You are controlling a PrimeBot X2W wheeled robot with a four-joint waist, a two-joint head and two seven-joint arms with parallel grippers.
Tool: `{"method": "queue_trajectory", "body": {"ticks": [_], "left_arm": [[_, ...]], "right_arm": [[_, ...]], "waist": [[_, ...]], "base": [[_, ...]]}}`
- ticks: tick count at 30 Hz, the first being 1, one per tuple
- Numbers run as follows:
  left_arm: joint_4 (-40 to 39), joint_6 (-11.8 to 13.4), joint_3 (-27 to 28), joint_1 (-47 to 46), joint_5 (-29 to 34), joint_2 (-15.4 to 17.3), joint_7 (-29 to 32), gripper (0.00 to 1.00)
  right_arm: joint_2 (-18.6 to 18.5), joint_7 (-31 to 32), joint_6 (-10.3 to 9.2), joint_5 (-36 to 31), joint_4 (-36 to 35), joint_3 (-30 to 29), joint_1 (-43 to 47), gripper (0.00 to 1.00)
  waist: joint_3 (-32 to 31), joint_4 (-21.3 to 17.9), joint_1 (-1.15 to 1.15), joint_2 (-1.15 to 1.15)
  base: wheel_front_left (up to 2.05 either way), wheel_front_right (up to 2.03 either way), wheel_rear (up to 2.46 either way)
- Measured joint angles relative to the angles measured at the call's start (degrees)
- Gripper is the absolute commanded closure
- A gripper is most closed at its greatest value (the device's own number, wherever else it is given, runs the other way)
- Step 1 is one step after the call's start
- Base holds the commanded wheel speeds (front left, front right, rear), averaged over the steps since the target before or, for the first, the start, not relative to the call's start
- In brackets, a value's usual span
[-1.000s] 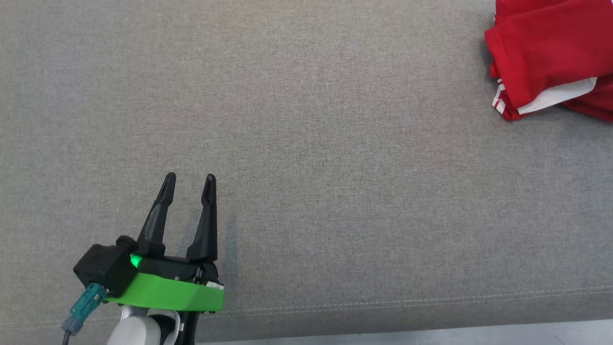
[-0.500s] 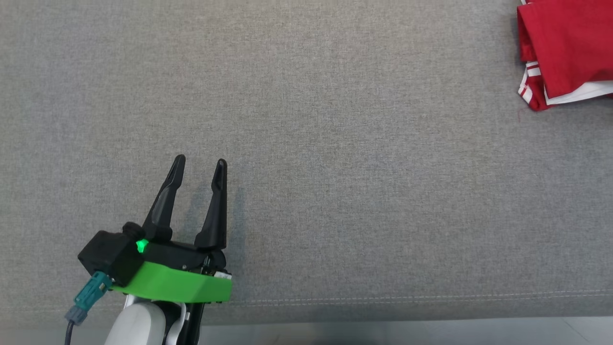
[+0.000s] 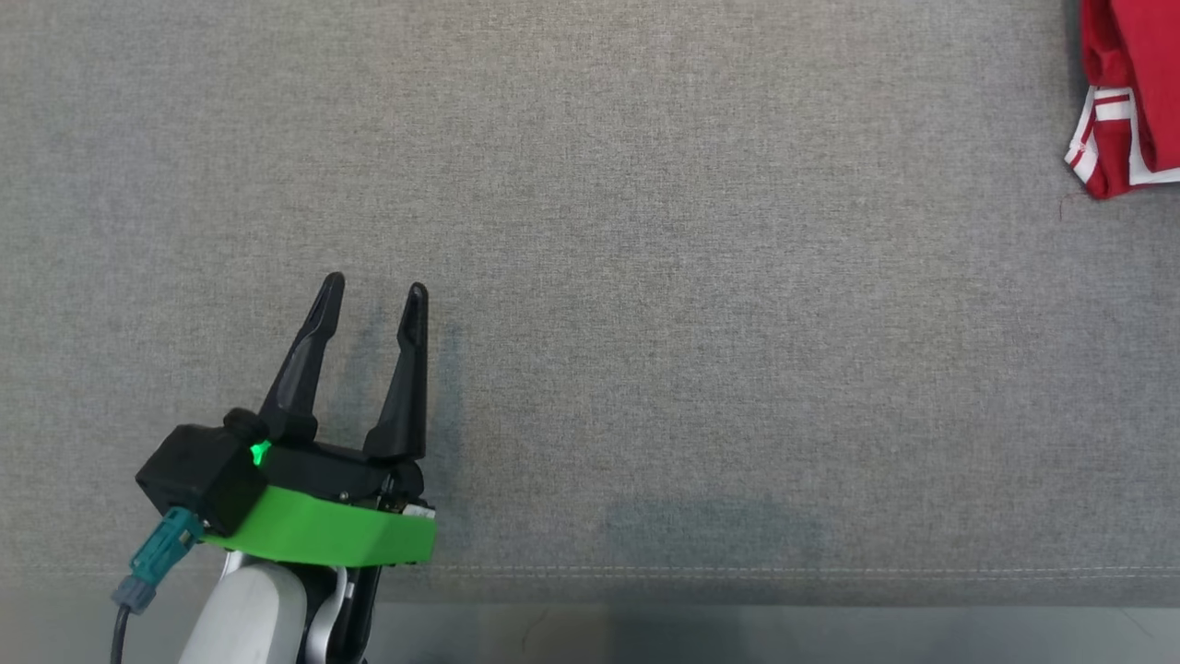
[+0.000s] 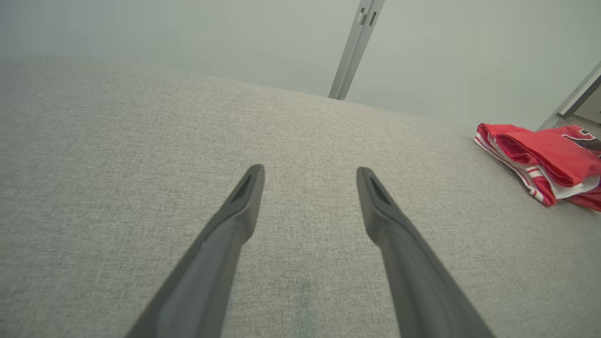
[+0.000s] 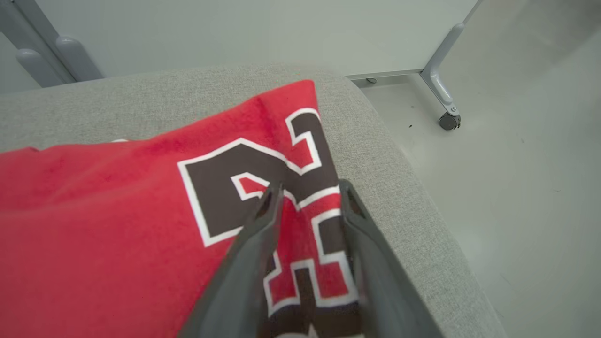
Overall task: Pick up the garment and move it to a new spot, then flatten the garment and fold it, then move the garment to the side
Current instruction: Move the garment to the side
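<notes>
The garment point(image 3: 1129, 55) is a folded red jersey with white trim, lying at the far right of the grey cushion point(image 3: 645, 277) and cut off by the head view's edge. From the left wrist it shows as a red bundle point(image 4: 544, 157) off to the right. My left gripper point(image 3: 373, 288) hovers open and empty near the cushion's front edge, far from the garment point(image 4: 310, 171). My right gripper point(image 5: 307, 190) sits at the garment's point(image 5: 94, 211) right edge, over the dark number print, its fingers opening, with red cloth still between them.
The cushion's front seam and edge point(image 3: 737, 604) run along the bottom of the head view. In the right wrist view the cushion ends just right of the garment, with pale floor point(image 5: 516, 164) and a caster leg point(image 5: 448, 121) beyond. A metal post point(image 4: 354, 47) stands behind the cushion.
The head view has shifted and levelled. The garment now sits farther right in it, with less showing. The left gripper sits slightly higher in the view, still open.
</notes>
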Motion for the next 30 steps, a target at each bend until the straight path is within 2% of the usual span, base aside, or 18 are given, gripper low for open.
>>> {"method": "queue_trajectory", "body": {"ticks": [14,25,30], "left_arm": [[0.3,0.0,0.5,-0.6,0.6,1.2,0.0,0.0],[2.1,-0.3,0.2,-1.0,0.6,1.5,0.0,0.0],[3.6,-0.9,-0.5,-2.6,0.5,1.4,0.0,0.0]], "right_arm": [[3.7,-5.1,-0.01,0.0,5.9,-2.8,-0.2,0.0],[7.6,-12.4,0.09,-1.8,1.3,-1.2,-1.3,0.0],[10.2,-14.7,2.87,-2.8,-1.3,0.9,-1.6,0.0]], "waist": [[-0.4,-3.3,0.0,0.0],[-3.8,-6.4,0.0,0.0],[-6.3,-7.9,0.0,0.0]], "base": [[0.0,0.0,0.0],[0.0,0.0,0.0],[0.0,0.0,0.0]]}}
